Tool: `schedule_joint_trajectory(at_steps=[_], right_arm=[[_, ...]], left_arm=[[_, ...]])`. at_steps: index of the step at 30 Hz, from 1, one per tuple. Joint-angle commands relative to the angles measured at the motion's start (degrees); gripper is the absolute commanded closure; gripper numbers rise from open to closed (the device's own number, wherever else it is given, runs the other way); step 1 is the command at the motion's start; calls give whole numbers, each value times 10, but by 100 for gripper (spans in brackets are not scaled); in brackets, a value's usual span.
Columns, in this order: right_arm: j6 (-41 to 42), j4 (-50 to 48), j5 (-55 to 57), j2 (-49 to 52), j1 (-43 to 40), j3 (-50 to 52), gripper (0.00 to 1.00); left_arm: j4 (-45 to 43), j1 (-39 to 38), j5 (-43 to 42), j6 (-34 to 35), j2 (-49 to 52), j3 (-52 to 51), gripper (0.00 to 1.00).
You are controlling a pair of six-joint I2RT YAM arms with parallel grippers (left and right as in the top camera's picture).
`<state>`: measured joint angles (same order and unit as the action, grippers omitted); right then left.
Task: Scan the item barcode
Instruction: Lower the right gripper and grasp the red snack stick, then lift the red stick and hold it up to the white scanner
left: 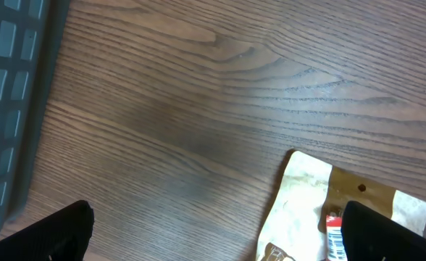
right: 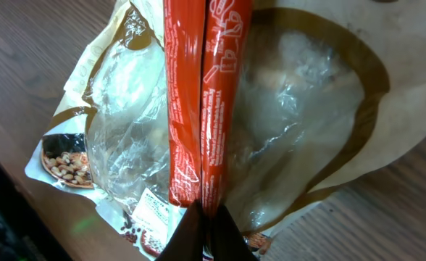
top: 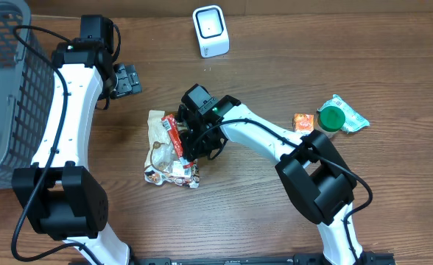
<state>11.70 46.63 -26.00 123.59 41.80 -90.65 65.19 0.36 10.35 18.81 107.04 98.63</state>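
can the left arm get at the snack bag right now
Probably yes: the left arm hangs just left of the snack bag, jaws wide open, bare table between them. The right arm, pinching a red stick pack on the bag, covers its right side, so only the left edge looks free.

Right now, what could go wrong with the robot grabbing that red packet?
The right end effector pinches only the tip of the red packet, so it might slip out when lifted. The crinkly snack bag lies right underneath and could get snagged and dragged along. The packet's barcode faces up here, so it may face the wrong way for the white scanner.
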Motion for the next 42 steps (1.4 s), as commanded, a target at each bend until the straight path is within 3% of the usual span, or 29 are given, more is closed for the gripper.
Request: schedule_joint_trajectory(at_steps=[1, 7, 14, 21, 22, 26, 29, 35, 42], right_arm=[[-30, 1, 76, -39, -17, -19, 96], [-30, 0, 143, -98, -35, -25, 96], [-30, -11, 144, -148, -87, -37, 97], [-72, 102, 146, -150, -160, -216, 97], [-82, 128, 167, -150, -169, -273, 97], [-99, 131, 268, -150, -172, -336, 97], [-160, 106, 330, -144, -171, -337, 96], [-319, 60, 333, -99, -171, -337, 96], [-393, -13, 440, -23, -171, -337, 96]], left_arm=[[1, -4, 6, -12, -10, 9, 0], [1, -4, 6, -12, -10, 9, 0], [1, -4, 6, -12, -10, 9, 0], [1, -4, 6, -12, -10, 9, 0], [1, -4, 6, -12, -10, 9, 0], [1, -4, 6, -12, -10, 9, 0], [1, -4, 6, -12, -10, 9, 0], [1, -4, 6, -12, -10, 9, 0], [1, -4, 6, -12, -10, 9, 0]])
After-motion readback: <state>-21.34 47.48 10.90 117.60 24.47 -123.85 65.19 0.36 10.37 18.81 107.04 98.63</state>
